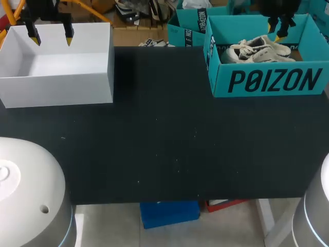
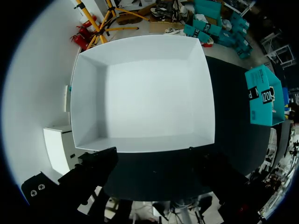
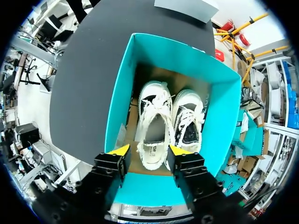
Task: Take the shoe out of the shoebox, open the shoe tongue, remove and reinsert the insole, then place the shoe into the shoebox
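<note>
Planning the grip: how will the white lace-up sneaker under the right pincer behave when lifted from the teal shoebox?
The white lace-up sneaker looks like soft fabric, so its upper will probably give under the right pincer. Its laces may snag on the second white sneaker lying close beside it. Low-cut, it probably lifts light.

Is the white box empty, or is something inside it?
Empty: the white box shows only its bare floor and walls in the left wrist view.
</note>
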Motion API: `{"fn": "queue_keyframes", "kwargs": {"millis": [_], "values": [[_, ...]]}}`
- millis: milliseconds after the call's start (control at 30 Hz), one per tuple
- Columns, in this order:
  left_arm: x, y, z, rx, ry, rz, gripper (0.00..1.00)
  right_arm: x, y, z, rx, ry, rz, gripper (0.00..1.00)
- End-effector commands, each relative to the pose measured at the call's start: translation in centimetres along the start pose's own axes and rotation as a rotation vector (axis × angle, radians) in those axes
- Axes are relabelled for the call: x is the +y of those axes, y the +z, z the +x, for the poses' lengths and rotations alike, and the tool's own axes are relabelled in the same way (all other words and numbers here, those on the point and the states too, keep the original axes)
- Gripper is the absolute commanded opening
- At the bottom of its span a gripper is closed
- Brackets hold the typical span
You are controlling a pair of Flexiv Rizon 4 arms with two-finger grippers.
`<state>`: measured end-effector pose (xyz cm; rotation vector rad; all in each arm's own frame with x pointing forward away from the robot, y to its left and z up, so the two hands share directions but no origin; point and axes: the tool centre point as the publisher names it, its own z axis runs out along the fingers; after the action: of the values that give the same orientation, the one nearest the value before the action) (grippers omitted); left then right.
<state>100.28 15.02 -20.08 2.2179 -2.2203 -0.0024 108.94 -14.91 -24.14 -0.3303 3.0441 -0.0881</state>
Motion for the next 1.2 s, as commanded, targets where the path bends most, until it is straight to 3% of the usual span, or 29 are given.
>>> {"fn": "queue_keyframes", "kwargs": {"millis": [33, 167, 233, 467, 733, 933, 1133, 1200], "values": [[0.1, -0.1, 0.0, -0.001, -0.001, 0.000, 1.00, 0.2, 1.7, -1.5, 0.030, -0.002, -0.007, 0.49], [0.1, -0.1, 0.0, -0.001, -0.001, 0.000, 1.00, 0.1, 2.7, -2.2, 0.035, -0.009, -0.012, 0.46], [0.1, -0.1, 0.0, -0.001, -0.001, 0.000, 1.00, 0.0, 3.1, -2.5, 0.035, -0.011, -0.014, 0.39], [0.1, -0.1, 0.0, -0.001, -0.001, 0.000, 1.00, -0.5, 5.2, -3.5, 0.042, -0.008, -0.030, 0.44], [0.1, -0.1, 0.0, -0.001, -0.001, 0.000, 1.00, -1.3, 7.9, -4.7, 0.049, 0.002, -0.050, 0.38], [0.1, -0.1, 0.0, -0.001, -0.001, 0.000, 1.00, -1.4, 9.7, -5.2, 0.059, 0.003, -0.074, 0.40], [0.1, -0.1, 0.0, -0.001, -0.001, 0.000, 1.00, -1.2, 11.2, -5.3, 0.065, 0.009, -0.091, 0.29], [0.1, -0.1, 0.0, -0.001, -0.001, 0.000, 1.00, -1.2, 11.7, -5.1, 0.067, 0.011, -0.095, 0.30]]}}
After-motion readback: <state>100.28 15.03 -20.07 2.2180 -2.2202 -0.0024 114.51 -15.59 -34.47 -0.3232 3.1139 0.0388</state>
